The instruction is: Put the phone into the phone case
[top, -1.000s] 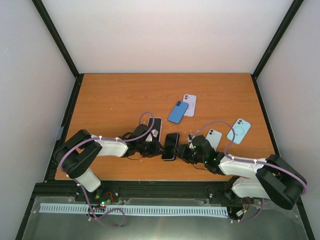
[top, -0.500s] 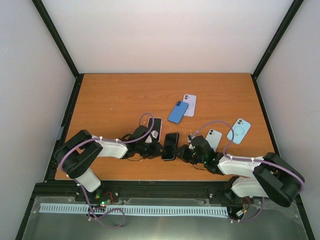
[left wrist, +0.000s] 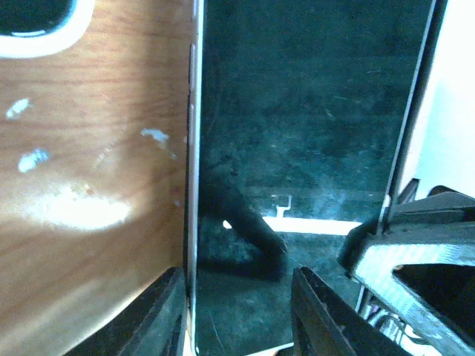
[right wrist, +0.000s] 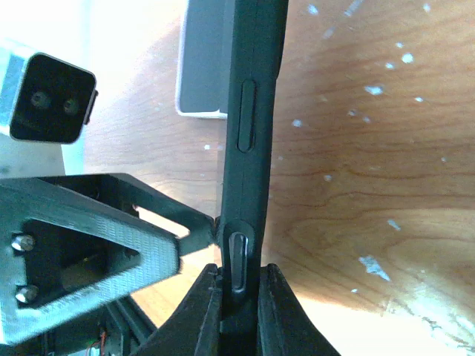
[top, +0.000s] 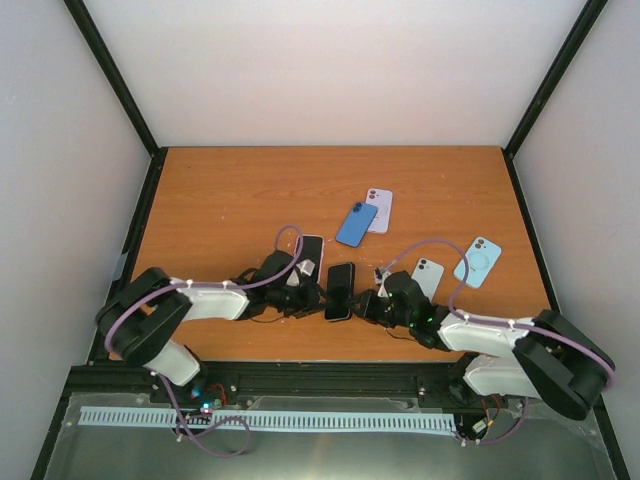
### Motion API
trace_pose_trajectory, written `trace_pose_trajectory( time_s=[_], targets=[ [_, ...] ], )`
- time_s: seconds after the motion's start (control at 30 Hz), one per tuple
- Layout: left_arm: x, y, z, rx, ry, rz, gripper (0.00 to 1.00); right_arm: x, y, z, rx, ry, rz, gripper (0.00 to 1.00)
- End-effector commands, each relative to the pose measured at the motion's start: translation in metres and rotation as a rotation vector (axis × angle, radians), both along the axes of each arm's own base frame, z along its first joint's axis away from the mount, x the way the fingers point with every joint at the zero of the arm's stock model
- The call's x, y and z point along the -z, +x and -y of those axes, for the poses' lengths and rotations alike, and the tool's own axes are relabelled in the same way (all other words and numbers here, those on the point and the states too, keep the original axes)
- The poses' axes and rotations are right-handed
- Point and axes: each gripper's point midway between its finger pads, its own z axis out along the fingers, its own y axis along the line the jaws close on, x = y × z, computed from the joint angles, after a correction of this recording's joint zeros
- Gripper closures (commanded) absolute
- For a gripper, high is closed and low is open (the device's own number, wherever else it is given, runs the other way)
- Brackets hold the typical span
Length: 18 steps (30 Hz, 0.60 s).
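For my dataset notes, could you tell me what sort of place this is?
Probably a robot test cell in a lab: a wooden table walled by white panels in a black frame, two robot arms bolted at its edge, phones laid out.

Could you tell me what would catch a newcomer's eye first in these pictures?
The left gripper and right gripper flank a black slab phone at the orange wooden table's near edge, the right pinching its side. Farther back lies a blue phone, rightward a pale blue phone.
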Motion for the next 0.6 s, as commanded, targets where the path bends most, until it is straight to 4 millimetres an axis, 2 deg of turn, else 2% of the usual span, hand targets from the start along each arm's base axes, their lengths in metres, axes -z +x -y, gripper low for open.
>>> trace_pose_trajectory(
  time_s=[0.0,0.07,0.13,0.27,0.4,0.47,0.57],
  targets=[
    [-0.045,0.011,-0.012,-0.014,-0.09,0.107,0.54,-0.044,0.001,-0.005,-0.056,0.072,0.164,0.97],
    [-0.061,0.014,-0.022,-0.027,-0.107,0.158,0.44,-0.06,-0.003,-0.004,-0.07,0.099,0.214,0.97],
    [-0.079,0.016,-0.031,-0.037,-0.107,0.216,0.33,-0.085,-0.007,-0.002,-0.08,0.153,0.277,0.97],
    [-0.118,0.014,-0.041,-0.042,-0.155,0.32,0.22,-0.133,-0.019,-0.002,-0.121,0.282,0.389,0.97],
    [-0.171,-0.004,-0.035,0.028,-0.339,0.422,0.2,-0.175,-0.035,-0.003,-0.186,0.417,0.483,0.97],
    [-0.199,-0.014,-0.034,0.063,-0.443,0.483,0.22,-0.188,-0.042,-0.002,-0.207,0.472,0.499,0.97],
    [-0.224,-0.03,-0.034,0.111,-0.575,0.533,0.26,-0.201,-0.051,-0.005,-0.249,0.545,0.5,0.97]
  ],
)
